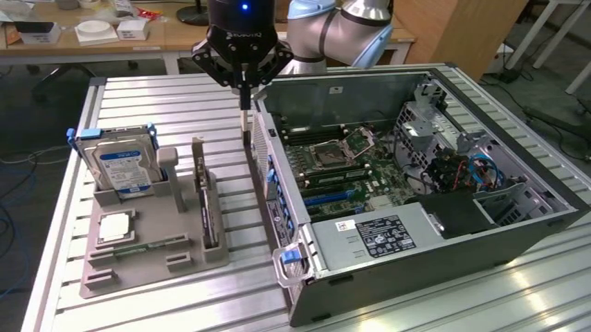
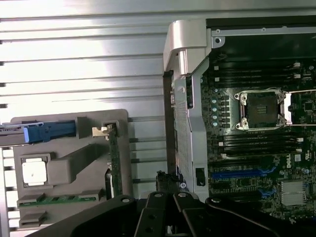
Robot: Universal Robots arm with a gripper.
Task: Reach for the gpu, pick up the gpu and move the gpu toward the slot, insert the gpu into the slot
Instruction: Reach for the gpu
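Ribbed aluminium table [image 1: 166,97] of long parallel slats, silver-grey. Bright glare on its near end at the exterior view's right, and more across the slats in the wrist view. Beyond the far edge, at the exterior view's left, a wooden desk [image 1: 176,38] on pale legs, carrying white boxes [image 1: 97,31] and the round black foot of a stand [image 1: 192,14]. At the far right of that view, a tall wooden panel [image 1: 461,28], then white furniture legs [image 1: 544,31]. Grey floor [image 1: 37,111] on both sides of the table, with dark cables [image 1: 544,104] trailing at the right.
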